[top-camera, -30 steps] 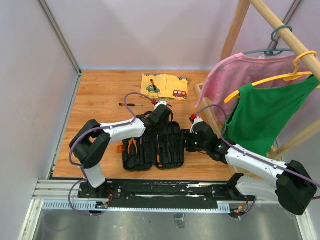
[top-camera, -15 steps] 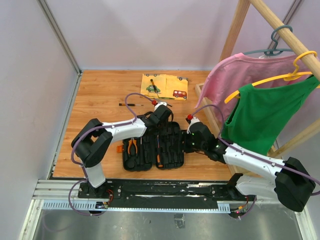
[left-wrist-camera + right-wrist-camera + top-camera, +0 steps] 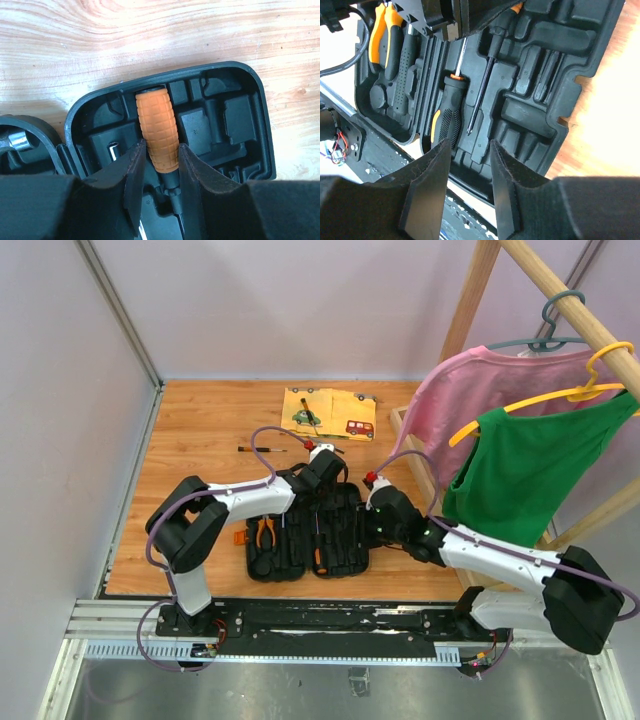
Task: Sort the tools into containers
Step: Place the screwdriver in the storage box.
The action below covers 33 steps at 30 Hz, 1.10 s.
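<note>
Leftward is where my right hand (image 3: 470, 145) has come over the last second, closing in on the right edge of the open tool case (image 3: 266, 135); my left hand (image 3: 161, 150) has barely shifted.

The orange-handled screwdriver (image 3: 157, 132) is pinched between my left hand's two fingers. Its handle sits at the top end of the case's right half, and its shaft runs down a moulded groove (the right wrist view shows it lying along that groove). I grip low on the handle, I judge, so the shaft stays lined up while the tool is pressed home.

My right hand is spread with nothing between its fingers. It hovers at the right edge of that same half, probably ready to steady the case.

Already bedded are the pliers (image 3: 387, 30), upper left of the right wrist view, and a black-and-orange screwdriver (image 3: 447, 117) at its centre.

Further out, a thin dark screwdriver (image 3: 262, 449) lies loose on the counter (image 3: 200, 420). A small tool (image 3: 308, 415) rests on the yellow cloth (image 3: 350, 410) at upper centre. Both are still to be sorted.
</note>
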### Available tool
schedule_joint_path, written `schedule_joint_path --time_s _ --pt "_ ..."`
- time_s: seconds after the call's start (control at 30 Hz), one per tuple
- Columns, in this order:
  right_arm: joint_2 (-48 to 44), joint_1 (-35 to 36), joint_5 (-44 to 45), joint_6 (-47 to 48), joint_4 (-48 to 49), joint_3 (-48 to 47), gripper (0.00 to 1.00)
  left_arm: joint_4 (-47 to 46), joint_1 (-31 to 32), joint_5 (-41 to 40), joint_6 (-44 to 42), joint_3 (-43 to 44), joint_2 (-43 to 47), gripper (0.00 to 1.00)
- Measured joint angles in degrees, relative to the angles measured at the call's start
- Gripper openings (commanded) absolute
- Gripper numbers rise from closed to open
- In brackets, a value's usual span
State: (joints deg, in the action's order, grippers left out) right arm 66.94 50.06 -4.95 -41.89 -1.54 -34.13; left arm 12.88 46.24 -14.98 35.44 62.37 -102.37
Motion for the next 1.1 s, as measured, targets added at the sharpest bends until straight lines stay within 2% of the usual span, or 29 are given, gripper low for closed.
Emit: schedule_joint_path --time_s 0.6,1.1 --pt "7.41 2.47 0.55 -3.32 5.09 -0.55 0.14 -2.34 -0.07 -0.37 0.63 -0.02 -0.68 0.26" --pt "11.45 2.47 1.75 -4.63 6.03 -1.29 0.06 -2.75 -0.15 -0.33 0.66 -0.02 -0.76 0.24"
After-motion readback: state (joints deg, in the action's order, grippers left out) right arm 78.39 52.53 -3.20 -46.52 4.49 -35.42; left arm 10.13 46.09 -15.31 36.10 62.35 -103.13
